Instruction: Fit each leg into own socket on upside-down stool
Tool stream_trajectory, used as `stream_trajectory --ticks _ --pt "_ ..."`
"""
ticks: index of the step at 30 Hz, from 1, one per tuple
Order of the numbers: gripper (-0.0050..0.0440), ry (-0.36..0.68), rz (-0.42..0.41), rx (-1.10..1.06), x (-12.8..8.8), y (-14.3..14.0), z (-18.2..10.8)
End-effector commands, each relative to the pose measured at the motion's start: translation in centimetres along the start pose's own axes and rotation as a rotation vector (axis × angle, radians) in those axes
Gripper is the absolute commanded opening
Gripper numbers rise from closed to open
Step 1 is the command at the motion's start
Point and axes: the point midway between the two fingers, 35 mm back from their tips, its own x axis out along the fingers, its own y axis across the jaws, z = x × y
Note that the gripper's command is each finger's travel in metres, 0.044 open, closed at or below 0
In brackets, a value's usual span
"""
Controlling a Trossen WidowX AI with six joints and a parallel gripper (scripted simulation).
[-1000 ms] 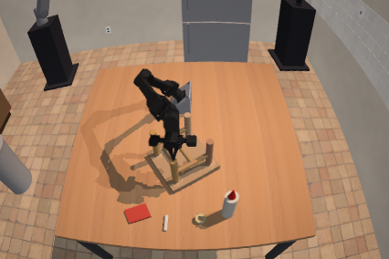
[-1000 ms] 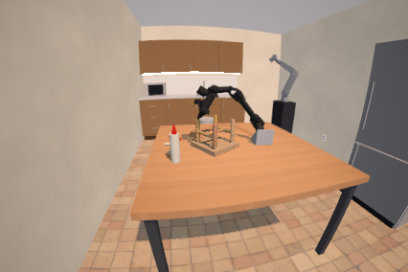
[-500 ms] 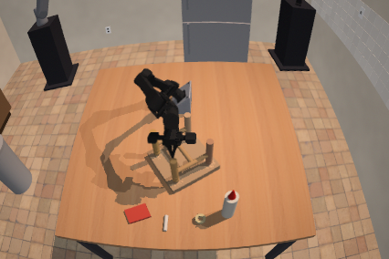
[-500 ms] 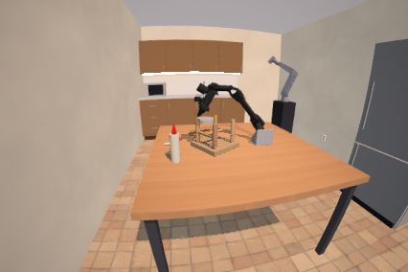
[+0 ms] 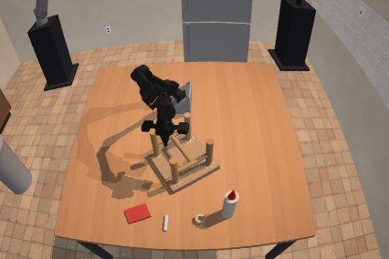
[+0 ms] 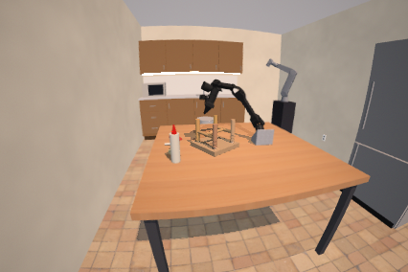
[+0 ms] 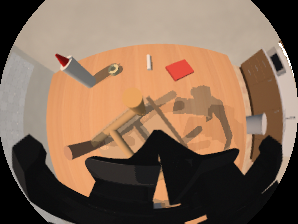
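The wooden stool [image 5: 183, 164] lies upside down on the table, seat flat. Its legs stand upright in the seat, joined by rungs: one at the far left [image 5: 156, 143], one at the back [image 5: 187, 121], one at the right [image 5: 209, 151] and one at the front [image 5: 173, 169]. My gripper [image 5: 162, 136] is shut with nothing between the fingers. It hangs over the stool's back left part, close to the top of the far left leg. In the exterior view the gripper [image 6: 208, 108] sits just above the leg tops of the stool [image 6: 215, 139]. The wrist view shows the stool [image 7: 136, 121] below my dark fingers [image 7: 160, 163].
A glue bottle with a red cap [image 5: 230, 203], a small tape ring [image 5: 197, 221], a white stick [image 5: 165, 222] and a red block [image 5: 137, 212] lie near the front edge. The arm's grey base [image 5: 184, 98] stands behind the stool.
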Motion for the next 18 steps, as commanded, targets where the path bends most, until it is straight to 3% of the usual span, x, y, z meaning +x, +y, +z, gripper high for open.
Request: stream_trajectory --ticks 1,5,9,18 --pt "0.0000 0.039 -0.021 0.069 -2.2 -2.9 -2.3" --pt "0.0000 0.067 -0.036 0.078 -2.9 -3.9 -3.5" --pt "0.0000 0.135 -0.085 0.129 -5.0 -7.2 -6.9" --pt "0.0000 0.139 -0.089 0.133 -5.1 -7.5 -7.1"
